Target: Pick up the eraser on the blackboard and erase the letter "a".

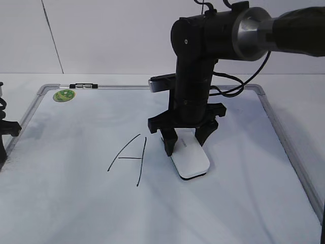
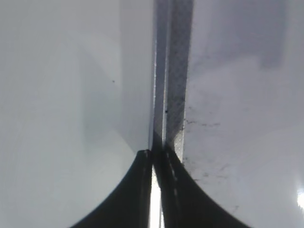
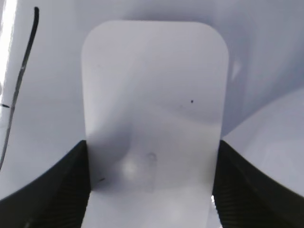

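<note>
The white eraser (image 1: 193, 160) lies flat on the blackboard (image 1: 76, 203), just right of a tall slanted capital "A" (image 1: 129, 157). My right gripper (image 1: 185, 146) comes straight down onto it. Its two black fingers press the eraser's long sides, so it is shut on the eraser. The right wrist view shows the eraser's top (image 3: 152, 95) between the fingers (image 3: 152, 190), with a stroke of the "A" (image 3: 21, 80) at the left. No small letter "a" shows in any view. My left gripper (image 2: 156, 156) is shut and empty over the board's left frame (image 2: 166, 71).
A round green sticker (image 1: 64, 94) sits at the board's far left corner. A marker (image 1: 84, 86) lies on the top frame. The left gripper's black body (image 1: 7, 129) shows at the left edge. The grey frame (image 1: 289, 147) runs along the right side.
</note>
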